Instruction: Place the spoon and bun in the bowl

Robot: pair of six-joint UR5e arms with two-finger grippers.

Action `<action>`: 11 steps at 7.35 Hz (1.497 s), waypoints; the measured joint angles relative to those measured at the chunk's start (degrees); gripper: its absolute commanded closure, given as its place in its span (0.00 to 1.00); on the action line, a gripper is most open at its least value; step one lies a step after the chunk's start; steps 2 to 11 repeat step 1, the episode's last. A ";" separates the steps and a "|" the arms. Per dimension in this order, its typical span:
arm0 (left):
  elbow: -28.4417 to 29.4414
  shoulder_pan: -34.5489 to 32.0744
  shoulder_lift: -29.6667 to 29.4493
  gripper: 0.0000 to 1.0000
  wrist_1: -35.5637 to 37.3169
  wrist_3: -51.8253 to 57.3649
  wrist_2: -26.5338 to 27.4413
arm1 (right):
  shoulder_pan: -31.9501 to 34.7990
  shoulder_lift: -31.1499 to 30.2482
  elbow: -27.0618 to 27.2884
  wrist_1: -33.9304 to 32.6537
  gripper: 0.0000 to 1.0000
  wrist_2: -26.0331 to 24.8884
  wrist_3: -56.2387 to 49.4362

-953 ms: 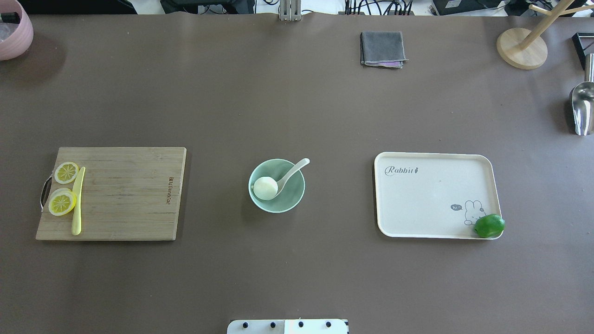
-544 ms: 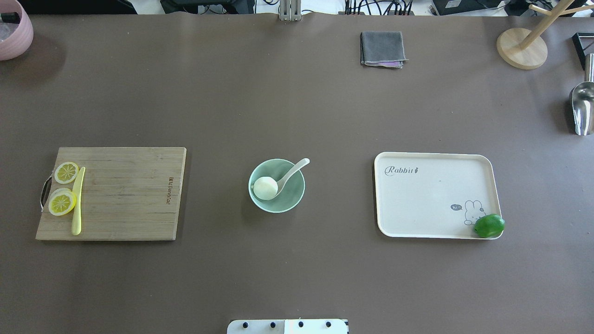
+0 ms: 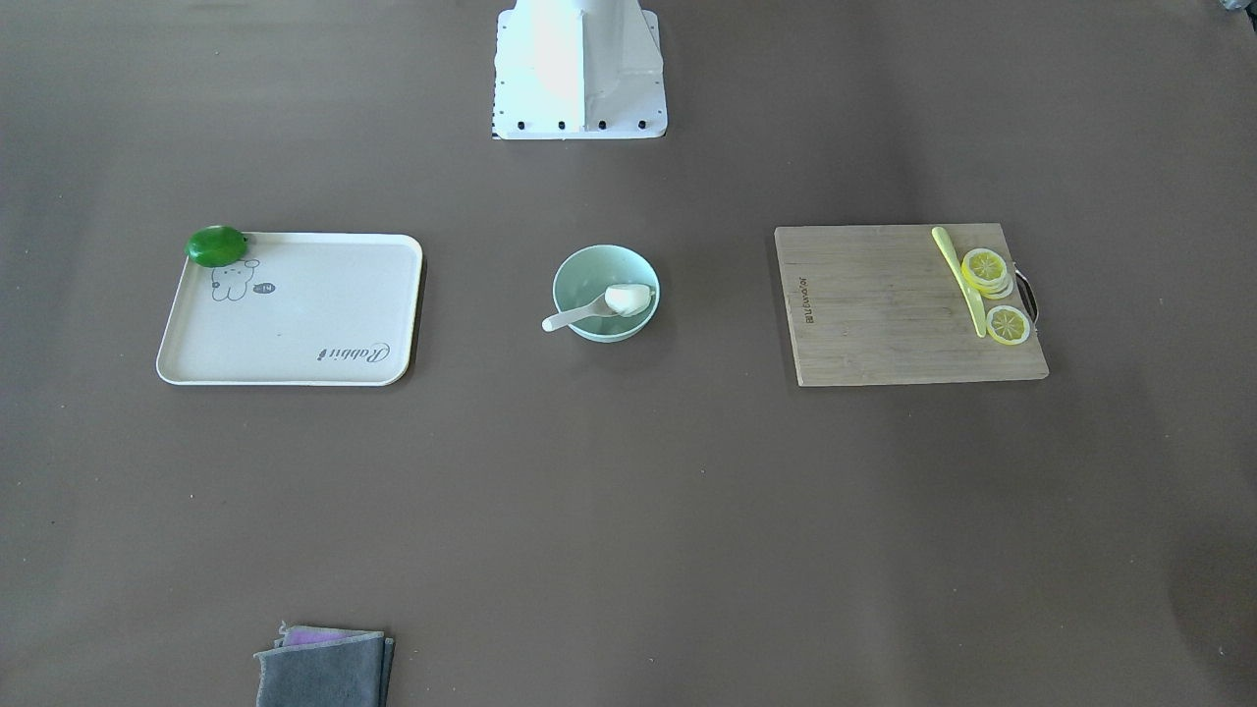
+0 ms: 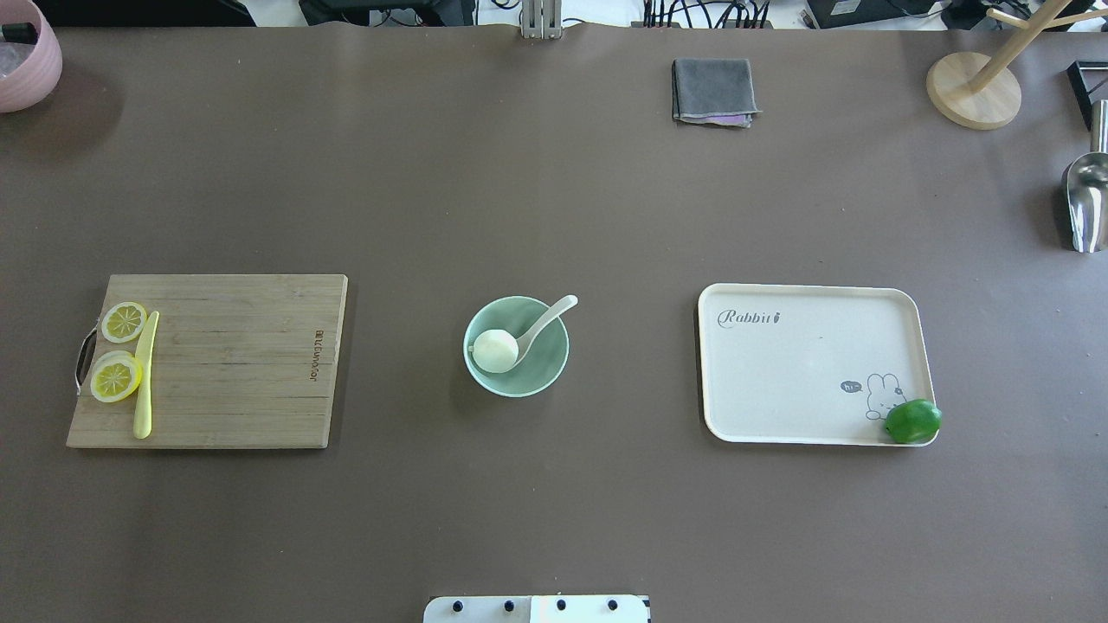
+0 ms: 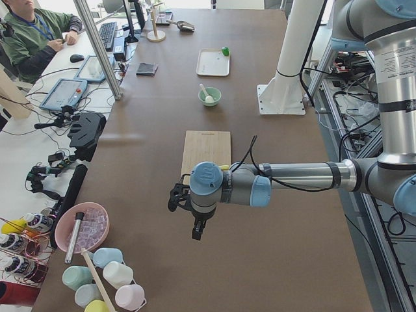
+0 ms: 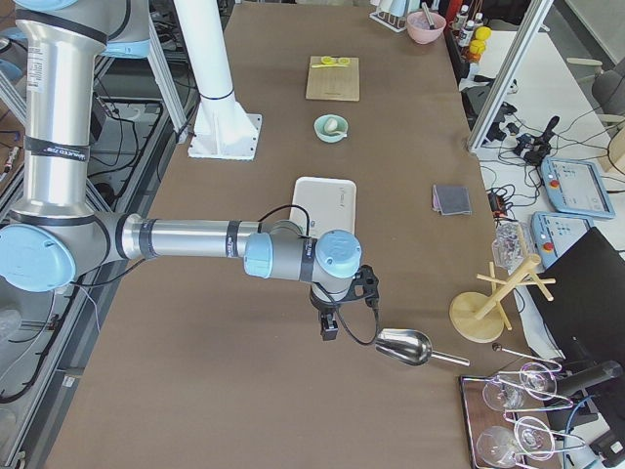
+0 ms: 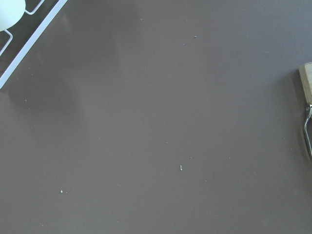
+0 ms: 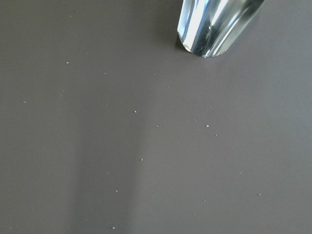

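The pale mint-green bowl (image 4: pixel 544 367) stands at the table's middle, also in the front view (image 3: pixel 577 278). The white bun (image 4: pixel 495 350) lies inside it on its left, with the white spoon (image 4: pixel 545 318) beside it, scoop in the bowl and handle over the far right rim. In the front view the bun (image 3: pixel 628 298) and spoon (image 3: pixel 567 317) show too. My left gripper (image 5: pixel 197 231) hangs over bare table just beyond the handle end of the cutting board. My right gripper (image 6: pixel 329 327) hangs near the metal scoop. Both show only in side views; I cannot tell whether they are open or shut.
A wooden cutting board (image 4: pixel 234 363) with lemon slices (image 4: pixel 117 376) and a yellow knife (image 4: pixel 144 372) lies left. A cream tray (image 4: pixel 805 363) with a green lime (image 4: pixel 912 420) lies right. A grey cloth (image 4: pixel 713 91), metal scoop (image 4: pixel 1086 199) and wooden stand (image 4: pixel 974 86) are further off.
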 measured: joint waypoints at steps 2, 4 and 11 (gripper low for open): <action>-0.01 0.00 0.03 0.02 0.00 0.00 0.01 | 0.00 -0.24 0.02 0.01 0.00 0.13 0.01; -0.01 0.00 0.03 0.02 0.00 0.00 0.01 | 0.00 -0.24 0.02 0.01 0.00 0.13 0.01; -0.01 0.00 0.03 0.02 0.00 0.00 0.01 | 0.00 -0.24 0.02 0.01 0.00 0.13 0.01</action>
